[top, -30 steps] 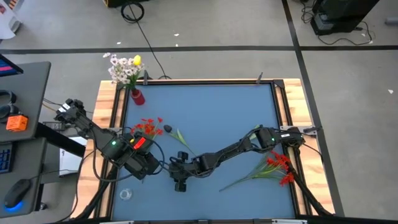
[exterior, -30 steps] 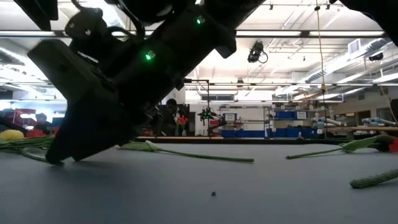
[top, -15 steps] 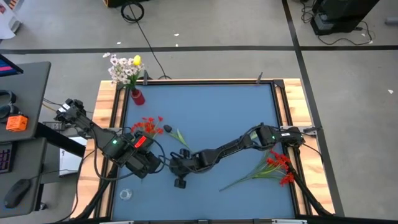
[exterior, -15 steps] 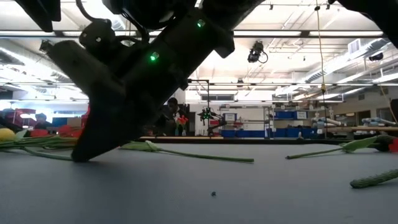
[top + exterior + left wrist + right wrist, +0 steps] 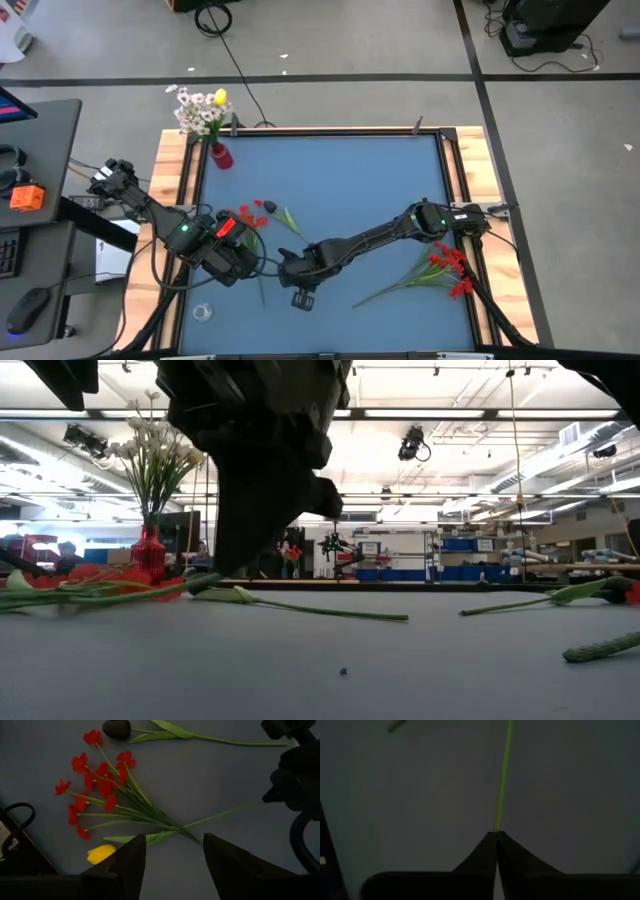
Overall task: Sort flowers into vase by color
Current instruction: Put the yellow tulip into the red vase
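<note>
Fingers of your right gripper [image 5: 496, 840] are pinched together on a thin green stem [image 5: 502, 780], right at its end, out over the middle of the near part of the desk [image 5: 380, 180]. In the high view that gripper [image 5: 297, 272] sits just beside the left gripper [image 5: 245, 268], whose fingers [image 5: 125, 865] stand spread apart with nothing between them, hovering over a red spray [image 5: 100, 785] and the yellow tulip head [image 5: 101, 853] beside it.

You've got a light thing there, I'd say, and a whippy one: a long wire-thin stem that will droop and swing from an end grip, with the blossom's weight far from the pinch. A hold nearer the middle would likely steady it, and the smooth stem may twist between the pads.

Watch what you can't see. Which blossom belongs to the pinched stem is not clear from any view. In the low view the arm blocks the grip itself. The red vase [image 5: 221, 156] stands at the far left corner, already holding white blossoms [image 5: 196, 112]; its mouth is hidden under them. A second red spray [image 5: 448, 266] lies near the right edge.
</note>
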Robot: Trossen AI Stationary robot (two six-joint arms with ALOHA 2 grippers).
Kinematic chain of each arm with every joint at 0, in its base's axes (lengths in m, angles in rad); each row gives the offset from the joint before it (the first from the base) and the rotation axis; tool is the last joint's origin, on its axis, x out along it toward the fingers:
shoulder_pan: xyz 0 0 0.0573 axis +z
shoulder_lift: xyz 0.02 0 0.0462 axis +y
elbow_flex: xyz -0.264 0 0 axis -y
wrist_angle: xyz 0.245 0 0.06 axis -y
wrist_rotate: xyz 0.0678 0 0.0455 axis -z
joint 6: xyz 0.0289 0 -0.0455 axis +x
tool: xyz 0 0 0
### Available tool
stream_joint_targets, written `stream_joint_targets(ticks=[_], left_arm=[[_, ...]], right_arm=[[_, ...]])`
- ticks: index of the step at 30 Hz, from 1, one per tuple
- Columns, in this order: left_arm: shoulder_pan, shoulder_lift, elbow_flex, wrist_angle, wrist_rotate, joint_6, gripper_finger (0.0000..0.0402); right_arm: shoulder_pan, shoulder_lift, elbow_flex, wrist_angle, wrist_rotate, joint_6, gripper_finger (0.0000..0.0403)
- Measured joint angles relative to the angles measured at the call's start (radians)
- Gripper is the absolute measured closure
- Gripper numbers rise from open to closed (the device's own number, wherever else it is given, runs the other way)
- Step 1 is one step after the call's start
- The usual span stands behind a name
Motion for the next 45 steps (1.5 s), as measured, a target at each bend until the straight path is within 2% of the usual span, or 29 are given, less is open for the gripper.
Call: stream_joint_targets(ticks=[7, 10, 12, 15, 22, 25, 33, 36, 40, 45], left_arm=[[-0.001, 0.000, 0.000, 0.014, 0.000, 0.000, 0.0198], [-0.001, 0.000, 0.000, 0.013, 0.000, 0.000, 0.0198], [-0.001, 0.000, 0.000, 0.013, 0.000, 0.000, 0.0198], [-0.001, 0.000, 0.000, 0.011, 0.001, 0.000, 0.0198], [-0.001, 0.000, 0.000, 0.012, 0.009, 0.001, 0.0198], [-0.001, 0.000, 0.000, 0.012, 0.010, 0.001, 0.0198], [-0.001, 0.000, 0.000, 0.005, 0.011, 0.008, 0.0198], [-0.001, 0.000, 0.000, 0.001, 0.011, 0.020, 0.0198], [-0.001, 0.000, 0.000, -0.003, 0.012, 0.022, 0.0198], [-0.001, -0.016, 0.000, -0.010, 0.013, 0.021, 0.0198]], right_arm=[[-0.009, 0.000, -0.027, 0.041, 0.005, 0.035, 0.0262], [-0.012, 0.001, -0.034, 0.073, 0.051, 0.031, 0.0220], [-0.012, 0.013, -0.032, 0.179, 0.088, -0.008, 0.0204], [-0.012, 0.057, -0.031, 0.313, 0.090, -0.045, 0.0200], [-0.014, 0.111, -0.028, 0.418, 0.209, -0.134, 0.0228], [-0.017, 0.126, -0.029, 0.406, 0.209, -0.166, 0.0248], [-0.021, 0.133, -0.026, 0.343, 0.193, -0.168, 0.0345], [-0.030, 0.133, -0.026, 0.335, 0.159, -0.168, 0.0390], [-0.039, 0.134, -0.027, 0.322, 0.116, -0.095, 0.0395], [-0.076, 0.097, -0.033, 0.317, -0.051, 0.094, 0.0398]])
